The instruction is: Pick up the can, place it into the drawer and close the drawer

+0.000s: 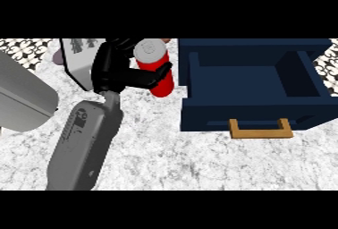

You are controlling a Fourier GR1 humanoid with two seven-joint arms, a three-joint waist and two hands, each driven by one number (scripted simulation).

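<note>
Head view of the pick-and-place step. One black hand (119,71) had its fingers (153,76) and thumb curled round the red can (162,80), which stood upright with its pale lid uppermost, just left of the open navy drawer (251,109); which of the robot's hands this was could not be settled from the forearm's course, though it is read here as the left. The other hand lay out of view. Whether the can still touched the speckled desk (198,156) could not be told. The drawer's interior appeared unoccupied, its tan handle (261,129) facing the viewer. To do the step well, the can would likely need lifting above the drawer's left wall, carrying rightward while kept upright, and lowering well inside before release
</note>
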